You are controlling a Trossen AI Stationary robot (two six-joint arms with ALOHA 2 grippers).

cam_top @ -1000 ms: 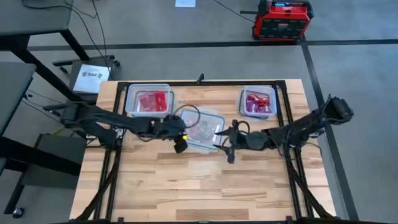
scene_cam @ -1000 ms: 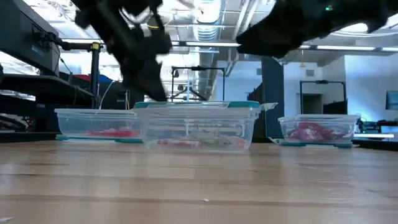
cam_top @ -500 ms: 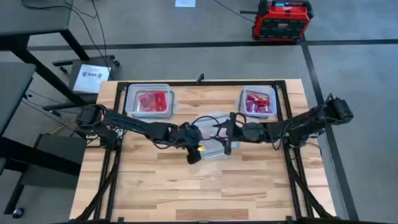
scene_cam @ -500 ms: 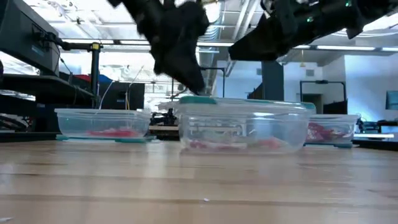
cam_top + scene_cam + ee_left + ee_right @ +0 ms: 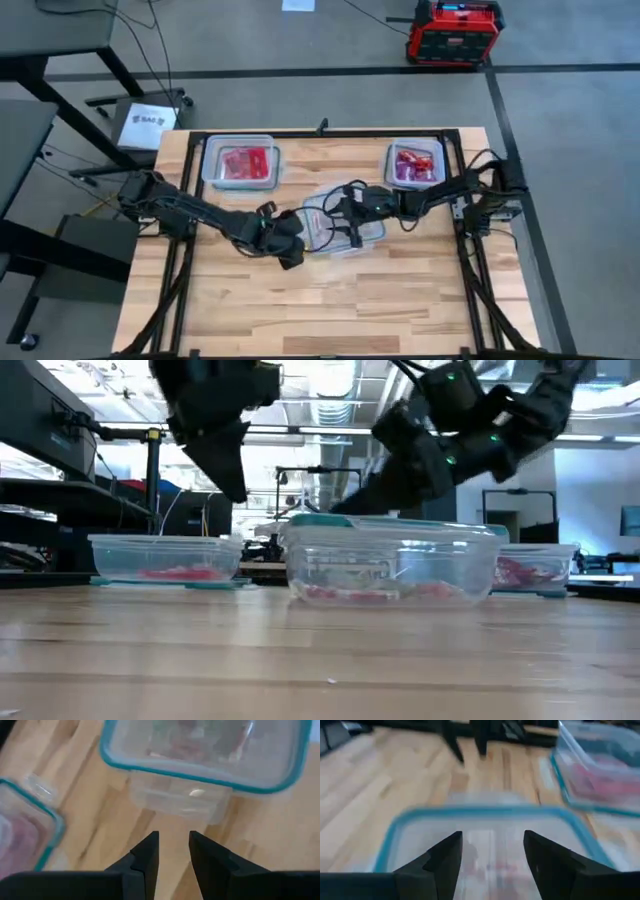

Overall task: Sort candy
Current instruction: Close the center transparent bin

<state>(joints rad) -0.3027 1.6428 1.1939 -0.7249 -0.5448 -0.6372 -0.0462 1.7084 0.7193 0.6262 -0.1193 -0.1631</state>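
three clear tubs of candy point(image 5: 246, 163); left gripper point(image 5: 173, 851) narrowly parted, right gripper point(image 5: 492, 851) wide, both empty.

A robotics lab or workshop, judging by the fittings. Bare grey concrete floor point(image 5: 300, 95) across the upper part of the high view, crossed by dark tape lines. A butcher-block wooden desk point(image 5: 320, 300) at centre, ringed by a black metal frame point(image 5: 320, 133) carrying two dark robot arms. A red and black power unit point(image 5: 452, 30) on the floor at upper right. Loose black cables point(image 5: 150, 50) trailing at upper left beside another grey work table point(image 5: 50, 25). In the low view, exposed ceiling ducts and pipes point(image 5: 335, 390) along the top, strip lighting, dark equipment racks point(image 5: 60, 470) at left and a screen point(image 5: 630, 520) at far right.
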